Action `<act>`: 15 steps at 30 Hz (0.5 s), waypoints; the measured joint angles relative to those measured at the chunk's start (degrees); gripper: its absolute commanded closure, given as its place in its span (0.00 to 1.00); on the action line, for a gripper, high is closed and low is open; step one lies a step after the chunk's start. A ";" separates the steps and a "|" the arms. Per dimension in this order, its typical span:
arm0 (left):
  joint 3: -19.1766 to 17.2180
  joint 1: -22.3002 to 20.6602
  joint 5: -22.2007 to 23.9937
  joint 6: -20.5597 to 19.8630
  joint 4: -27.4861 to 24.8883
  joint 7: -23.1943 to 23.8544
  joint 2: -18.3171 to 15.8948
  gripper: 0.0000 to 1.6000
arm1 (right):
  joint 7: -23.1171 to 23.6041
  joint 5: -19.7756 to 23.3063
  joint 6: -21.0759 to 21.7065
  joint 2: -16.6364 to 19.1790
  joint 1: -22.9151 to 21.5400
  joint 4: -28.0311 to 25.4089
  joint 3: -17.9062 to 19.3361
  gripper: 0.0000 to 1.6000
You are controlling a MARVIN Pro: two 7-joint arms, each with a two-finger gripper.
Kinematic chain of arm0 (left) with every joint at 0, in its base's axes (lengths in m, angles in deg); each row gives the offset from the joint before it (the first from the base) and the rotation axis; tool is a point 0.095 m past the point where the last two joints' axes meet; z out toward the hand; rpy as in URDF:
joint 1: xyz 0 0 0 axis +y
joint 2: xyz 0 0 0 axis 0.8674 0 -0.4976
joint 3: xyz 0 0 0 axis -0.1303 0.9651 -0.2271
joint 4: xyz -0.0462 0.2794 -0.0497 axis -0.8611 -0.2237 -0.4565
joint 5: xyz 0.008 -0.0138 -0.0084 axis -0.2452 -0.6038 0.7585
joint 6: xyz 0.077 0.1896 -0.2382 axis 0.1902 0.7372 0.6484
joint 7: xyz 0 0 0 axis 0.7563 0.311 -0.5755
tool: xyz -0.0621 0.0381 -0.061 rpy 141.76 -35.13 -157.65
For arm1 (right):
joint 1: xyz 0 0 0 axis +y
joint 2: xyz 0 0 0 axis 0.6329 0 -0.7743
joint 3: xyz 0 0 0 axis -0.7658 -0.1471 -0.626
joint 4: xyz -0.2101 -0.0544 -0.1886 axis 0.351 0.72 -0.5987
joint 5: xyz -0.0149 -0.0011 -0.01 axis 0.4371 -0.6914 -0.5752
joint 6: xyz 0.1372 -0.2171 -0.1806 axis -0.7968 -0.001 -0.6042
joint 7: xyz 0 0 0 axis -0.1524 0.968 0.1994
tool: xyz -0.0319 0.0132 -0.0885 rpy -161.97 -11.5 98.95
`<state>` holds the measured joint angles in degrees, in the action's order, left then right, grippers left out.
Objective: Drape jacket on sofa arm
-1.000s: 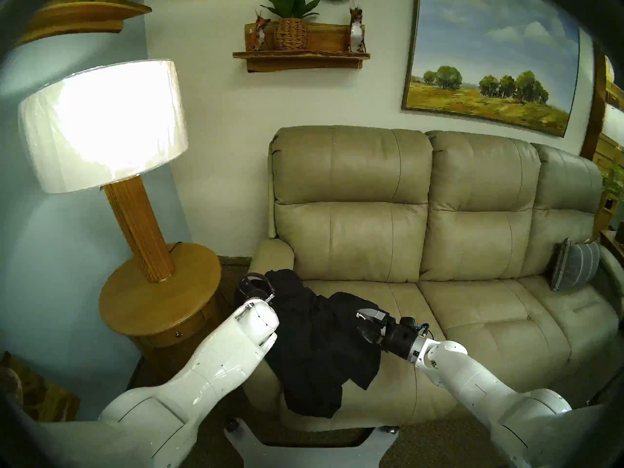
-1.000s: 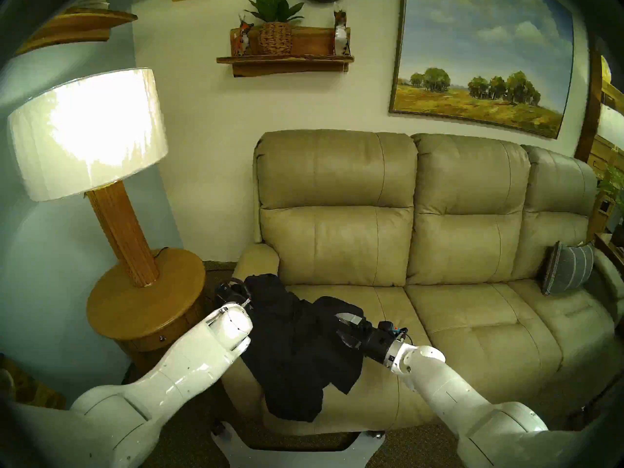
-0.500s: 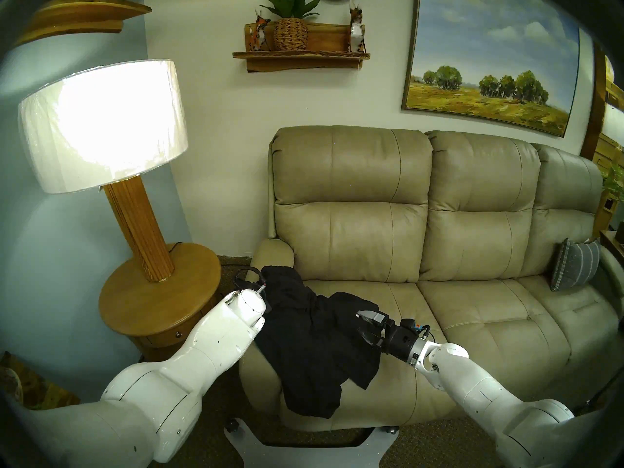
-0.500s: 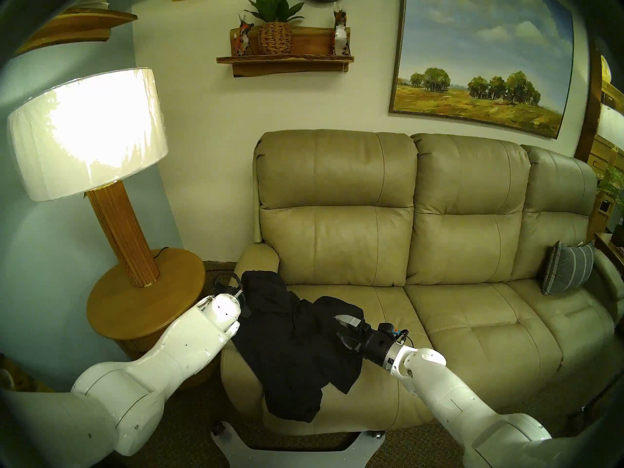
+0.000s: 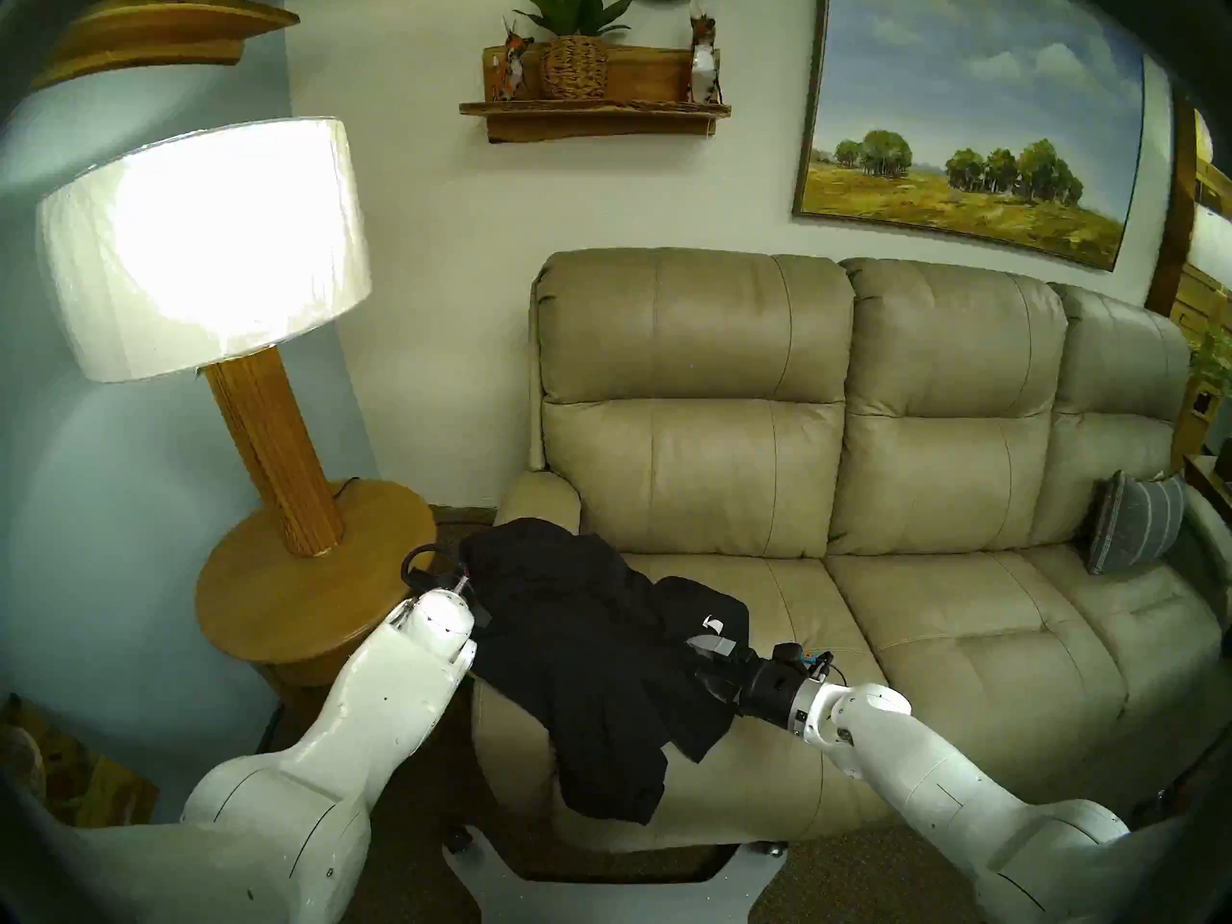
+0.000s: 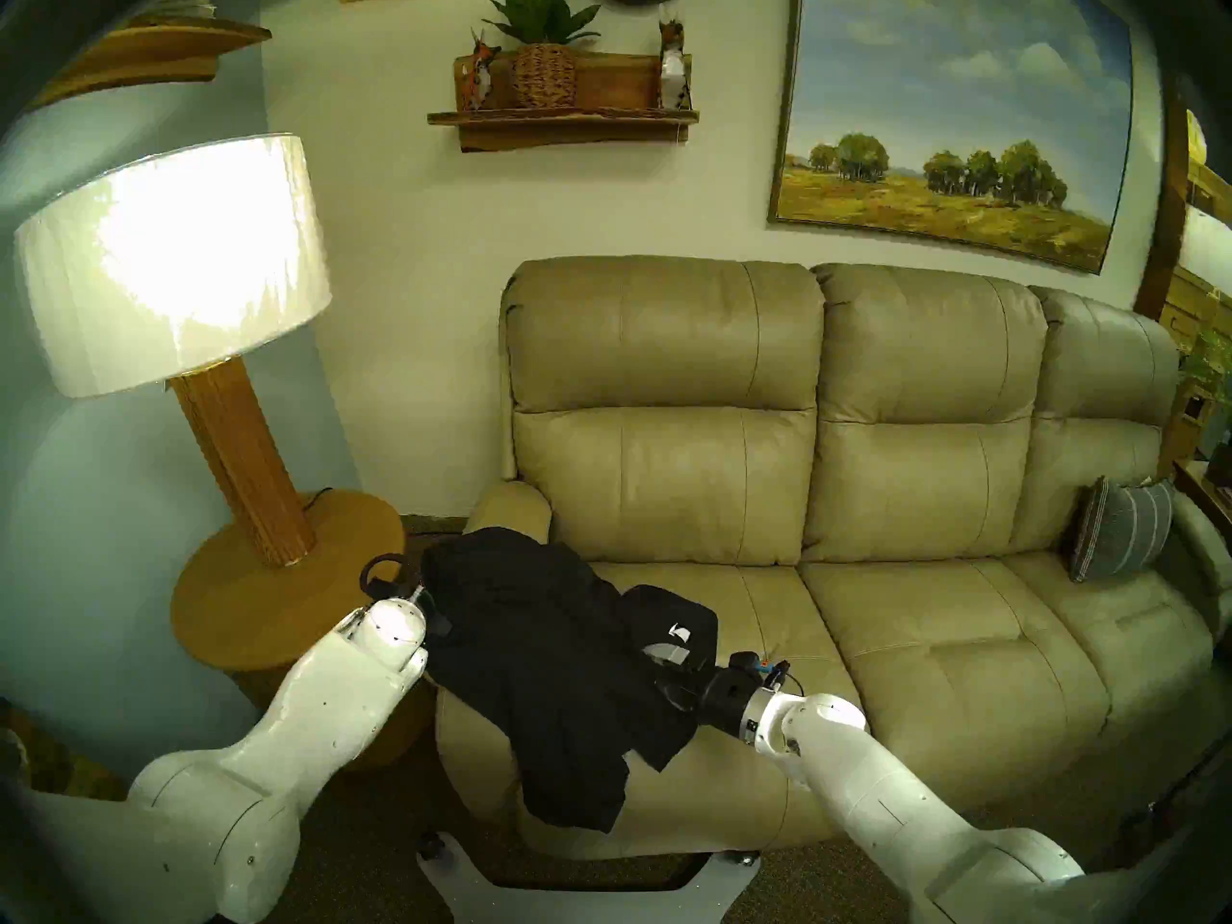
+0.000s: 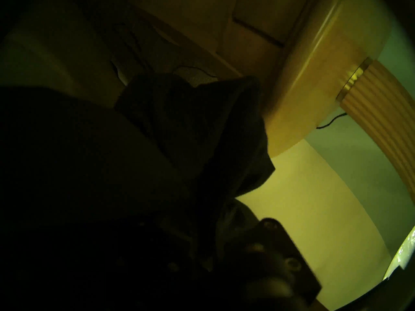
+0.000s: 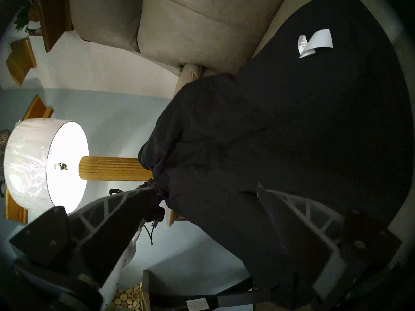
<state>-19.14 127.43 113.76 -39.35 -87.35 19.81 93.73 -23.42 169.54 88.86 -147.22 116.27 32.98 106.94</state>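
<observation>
The black jacket (image 5: 587, 656) lies across the front part of the beige sofa arm (image 5: 540, 496) and onto the left seat cushion, with one end hanging over the seat front. Its white tag (image 5: 713, 624) faces up. My left wrist (image 5: 440, 619) is at the jacket's upper left end, outside the sofa arm. The left gripper's fingers are hidden by fabric there. In the dark left wrist view one finger (image 7: 278, 243) shows, with jacket fabric (image 7: 190, 124) bunched at the jaws. My right gripper (image 5: 708, 666) is open at the jacket's right edge, with fabric (image 8: 269, 135) between its spread fingers.
A round wooden side table (image 5: 300, 602) with a lit lamp (image 5: 200, 242) stands close to the left of the sofa arm, next to my left arm. A grey striped pillow (image 5: 1133, 529) leans at the sofa's far right. My base (image 5: 600, 896) is against the sofa front.
My left arm has moved left and down, pulling the jacket's upper end further over the sofa arm. The white tag has come into view. My right gripper has shifted slightly left and down and is still open.
</observation>
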 measured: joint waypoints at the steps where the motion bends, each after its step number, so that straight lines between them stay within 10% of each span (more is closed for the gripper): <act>1: -0.77 0.50 0.00 -0.16 0.03 0.30 -0.02 1.00 | -0.24 -0.32 0.09 0.05 0.03 -0.27 -0.26 0.00; 15: -5.19 1.00 -0.02 0.55 10.88 6.34 1.47 1.00 | -0.54 -5.04 2.37 1.35 0.28 -2.38 -4.41 0.00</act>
<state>-24.33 128.43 113.75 -38.80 -76.47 26.15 95.20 -23.95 164.49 91.23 -145.87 116.54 30.59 102.53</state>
